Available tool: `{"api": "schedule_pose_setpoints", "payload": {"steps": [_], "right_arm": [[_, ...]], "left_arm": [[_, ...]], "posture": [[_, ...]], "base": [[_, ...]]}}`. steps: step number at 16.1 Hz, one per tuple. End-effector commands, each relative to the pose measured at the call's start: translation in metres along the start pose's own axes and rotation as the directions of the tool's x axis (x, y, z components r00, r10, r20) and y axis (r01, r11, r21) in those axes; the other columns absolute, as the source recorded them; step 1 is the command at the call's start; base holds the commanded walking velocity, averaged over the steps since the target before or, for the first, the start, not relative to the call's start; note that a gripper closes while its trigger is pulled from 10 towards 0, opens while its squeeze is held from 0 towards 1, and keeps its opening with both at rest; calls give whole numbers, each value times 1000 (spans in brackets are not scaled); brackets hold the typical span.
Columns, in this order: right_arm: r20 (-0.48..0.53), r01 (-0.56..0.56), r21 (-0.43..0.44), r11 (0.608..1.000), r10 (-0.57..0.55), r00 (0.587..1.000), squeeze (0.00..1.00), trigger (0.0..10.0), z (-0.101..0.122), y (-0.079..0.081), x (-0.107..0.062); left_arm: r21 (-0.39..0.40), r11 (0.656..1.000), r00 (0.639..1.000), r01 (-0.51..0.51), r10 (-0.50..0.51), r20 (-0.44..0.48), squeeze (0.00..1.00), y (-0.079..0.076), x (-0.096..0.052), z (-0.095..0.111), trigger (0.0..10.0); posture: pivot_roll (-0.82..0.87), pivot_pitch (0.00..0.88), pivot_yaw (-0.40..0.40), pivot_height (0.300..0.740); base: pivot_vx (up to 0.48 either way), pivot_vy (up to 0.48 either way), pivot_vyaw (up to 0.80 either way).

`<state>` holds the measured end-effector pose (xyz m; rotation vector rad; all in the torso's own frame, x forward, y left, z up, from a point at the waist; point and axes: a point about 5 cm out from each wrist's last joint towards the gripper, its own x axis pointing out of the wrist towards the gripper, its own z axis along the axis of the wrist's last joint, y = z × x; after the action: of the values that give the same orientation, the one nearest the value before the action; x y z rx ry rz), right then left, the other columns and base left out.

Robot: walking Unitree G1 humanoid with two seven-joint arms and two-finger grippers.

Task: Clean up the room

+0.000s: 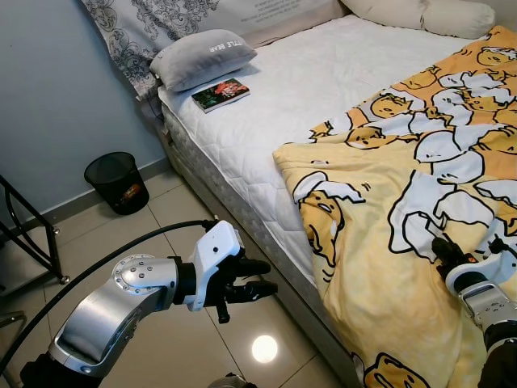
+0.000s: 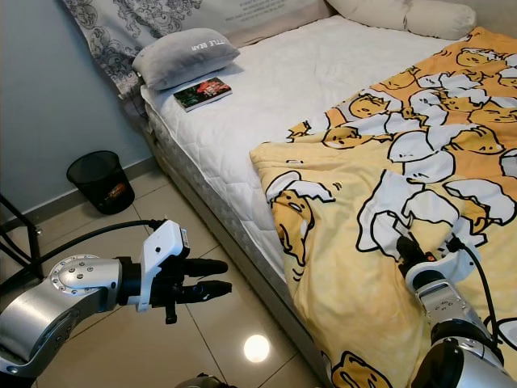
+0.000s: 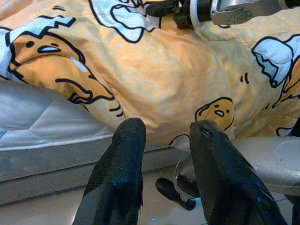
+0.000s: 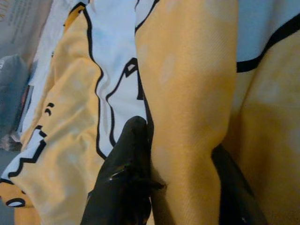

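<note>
One yellow cartoon-print blanket (image 1: 420,210) lies rumpled over the near half of the bed (image 1: 323,73), its edge hanging over the mattress side toward the tiled floor (image 1: 161,218). The right gripper (image 4: 180,154) has its two fingers clamped on a raised fold of that blanket, while the left gripper (image 1: 257,279) hovers over the floor just beside the bed with its two fingers a narrow gap apart, holding nothing. At the head of the bed lie one grey pillow (image 1: 202,56) and one book (image 1: 220,94) just beside it, and one black wastebasket (image 1: 118,182) stands on the floor by the wall.
</note>
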<state>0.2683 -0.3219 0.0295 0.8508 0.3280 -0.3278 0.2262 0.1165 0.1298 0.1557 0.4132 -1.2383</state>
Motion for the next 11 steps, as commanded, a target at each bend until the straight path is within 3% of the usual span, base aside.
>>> {"api": "schedule_pose_setpoints", "payload": {"steps": [1,3,5,6,7,8,9,10,11], "right_arm": [[7,-40,27,999,40,999,0,0,-3,4,0],[3,-162,0,987,162,987,0,0,-7,13,0],[-87,-366,-82,927,359,929,0,0,-22,37,-2],[-238,-580,-120,806,544,805,0,0,-47,67,-15],[-327,-669,-134,731,604,727,0,0,-61,82,-25],[-430,-758,-122,641,654,623,0,0,-78,94,-39],[-530,-831,-113,544,675,514,0,0,-93,102,-56],[-584,-860,-107,498,669,460,0,0,-100,104,-64],[-703,-917,-116,382,620,348,0,0,-116,104,-82]], "left_arm": [[6,1000,1000,-16,16,-13,0,2,0,-2,10000],[12,999,1000,-30,30,-6,0,3,0,-2,10000],[17,999,999,-37,37,-2,0,5,0,-1,10000],[19,999,999,-36,36,0,0,4,0,-1,10000],[22,999,1000,-31,31,-1,0,4,1,-1,10000],[23,1000,1000,-21,21,0,0,2,1,-1,10000],[25,1000,1000,-10,10,-1,0,0,1,0,10000],[25,1000,1000,-3,3,-3,0,-2,1,-1,10000],[27,999,1000,19,-19,-8,0,-6,1,-1,10000]], "posture": [[30,0,108,740],[25,0,110,740],[19,0,111,740],[13,0,115,740],[12,0,117,740],[10,0,120,740],[10,0,123,740],[11,0,123,740],[10,0,125,740]], "base": [[0,0,0],[0,0,0],[0,0,0],[0,0,0],[0,0,0],[0,0,0],[0,0,0],[0,0,0],[0,0,0]]}}
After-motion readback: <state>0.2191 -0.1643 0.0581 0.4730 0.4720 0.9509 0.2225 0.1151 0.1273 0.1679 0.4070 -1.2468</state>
